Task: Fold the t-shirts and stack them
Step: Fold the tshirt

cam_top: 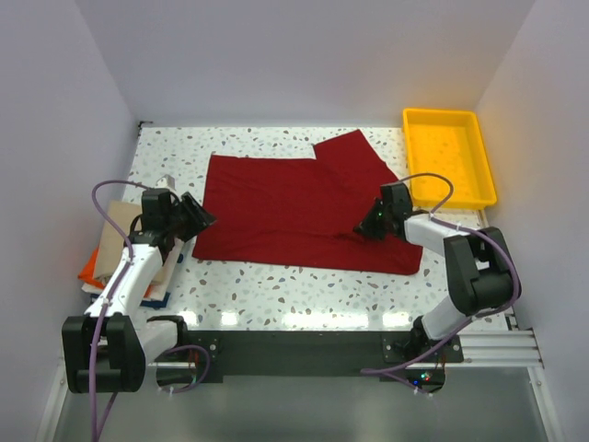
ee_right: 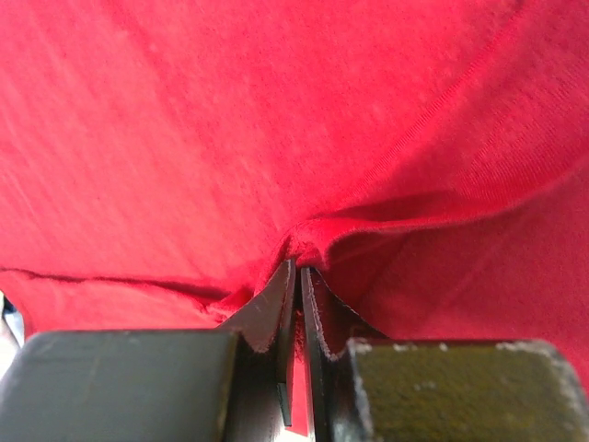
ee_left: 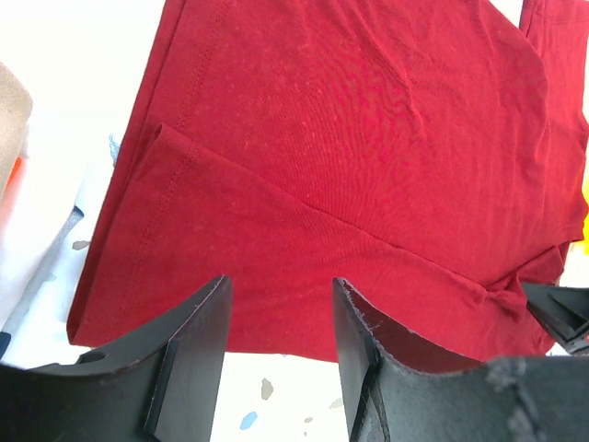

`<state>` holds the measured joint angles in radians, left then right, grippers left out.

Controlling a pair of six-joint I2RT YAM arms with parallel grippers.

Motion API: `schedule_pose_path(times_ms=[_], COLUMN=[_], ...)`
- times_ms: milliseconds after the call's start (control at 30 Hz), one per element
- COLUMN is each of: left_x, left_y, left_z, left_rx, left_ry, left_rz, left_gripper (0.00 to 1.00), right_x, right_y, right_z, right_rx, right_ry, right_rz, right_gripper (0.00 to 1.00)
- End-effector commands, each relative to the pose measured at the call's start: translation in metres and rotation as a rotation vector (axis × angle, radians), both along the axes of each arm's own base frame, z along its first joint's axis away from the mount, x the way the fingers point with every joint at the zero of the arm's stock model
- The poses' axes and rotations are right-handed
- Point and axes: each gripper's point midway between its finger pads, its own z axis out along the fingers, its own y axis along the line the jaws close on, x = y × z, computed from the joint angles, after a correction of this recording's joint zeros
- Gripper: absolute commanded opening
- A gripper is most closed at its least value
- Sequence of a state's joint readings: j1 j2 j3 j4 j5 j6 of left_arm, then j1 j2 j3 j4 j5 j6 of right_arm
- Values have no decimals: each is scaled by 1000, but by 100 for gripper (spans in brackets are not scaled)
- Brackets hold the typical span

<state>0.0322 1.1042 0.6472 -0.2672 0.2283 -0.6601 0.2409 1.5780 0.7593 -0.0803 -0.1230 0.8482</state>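
Yellow tray (cam_top: 448, 157) sits beside the red t-shirt (cam_top: 294, 207), pinched by right jaws; left jaws stand apart.

A yellow plastic tray (cam_top: 448, 157) sits in the far right corner of the table (cam_top: 276, 287), its long side along the right edge (its floor shows plain, glossy yellow). The surface is white, scattered with grey, brown and blue flecks, and brightly lit. White walls (cam_top: 304, 55) close it in at the far, left and right edges. A black plate (cam_top: 294, 343) runs along the near edge, with a ribbed silver rail (cam_top: 502, 345) at its right end.
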Motion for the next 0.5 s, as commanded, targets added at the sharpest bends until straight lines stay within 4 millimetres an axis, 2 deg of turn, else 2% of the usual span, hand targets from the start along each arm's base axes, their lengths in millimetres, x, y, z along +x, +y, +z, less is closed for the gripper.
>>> schedule_pose_path(times_ms=[0,267,467], left_x=[10,11,10], left_y=[-2,-2,-2], left_z=[14,14,12], left_rx=[12,12,15], left_ry=[-62,-63,-59], left_rz=[-29,-32,-32], left_gripper=[52,52,52], right_x=[24,44,58], right_y=[8,18,25], right_z=[13,15,18], right_rx=[11,-1,-12], right_ry=[-59,-62,-74], right_rz=[4,25,55], right_gripper=[6,8,17])
